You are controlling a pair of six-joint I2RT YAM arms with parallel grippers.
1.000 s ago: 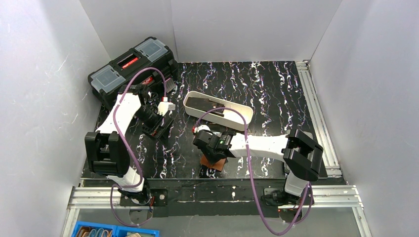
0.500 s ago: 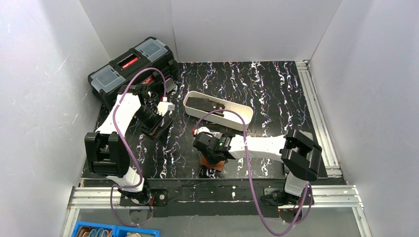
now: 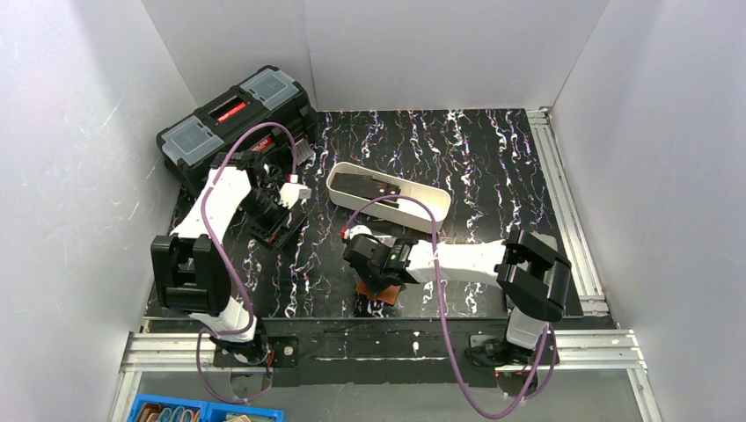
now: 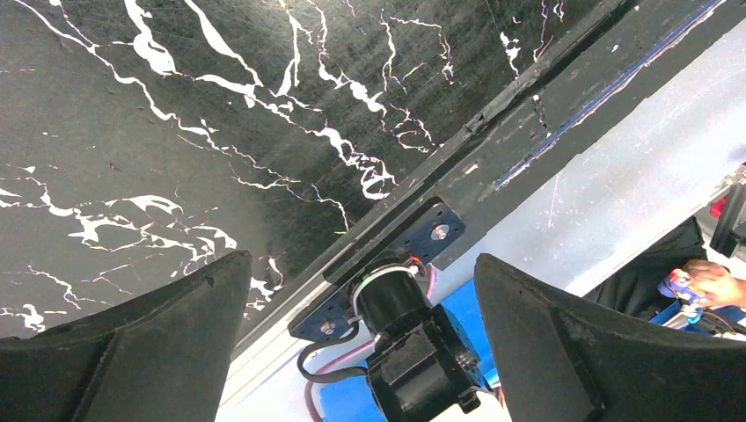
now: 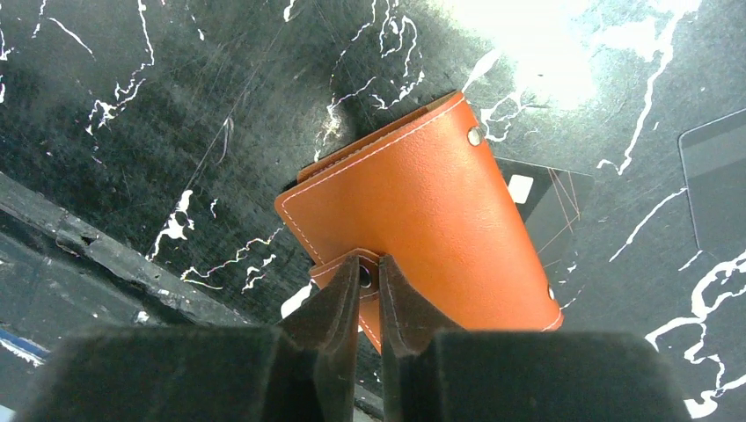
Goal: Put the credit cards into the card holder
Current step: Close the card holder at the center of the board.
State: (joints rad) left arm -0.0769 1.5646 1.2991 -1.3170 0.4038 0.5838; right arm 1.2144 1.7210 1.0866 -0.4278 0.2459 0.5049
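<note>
The brown card holder (image 5: 431, 207) lies closed on the black marble table, near the front edge in the top view (image 3: 382, 294). My right gripper (image 5: 369, 264) is shut on its snap-tab strap (image 5: 362, 278), with the stud between the fingertips. A dark credit card (image 5: 545, 207) sticks out from under the holder's far side. Another card (image 5: 717, 176) lies flat at the right edge of the right wrist view. A long black object rests inside the white tray. My left gripper (image 4: 362, 264) hangs open and empty over the left side of the table (image 3: 280, 211).
A long white tray (image 3: 422, 214) stands mid-table behind the right arm. At the back left corner is a big black toolbox (image 3: 233, 123). Aluminium rails (image 3: 563, 202) border the right and front edges. A blue bin (image 3: 202, 411) sits below the front rail.
The right gripper's jaws have closed in on the holder's strap, and that arm has shifted slightly left. The left arm has not moved.
</note>
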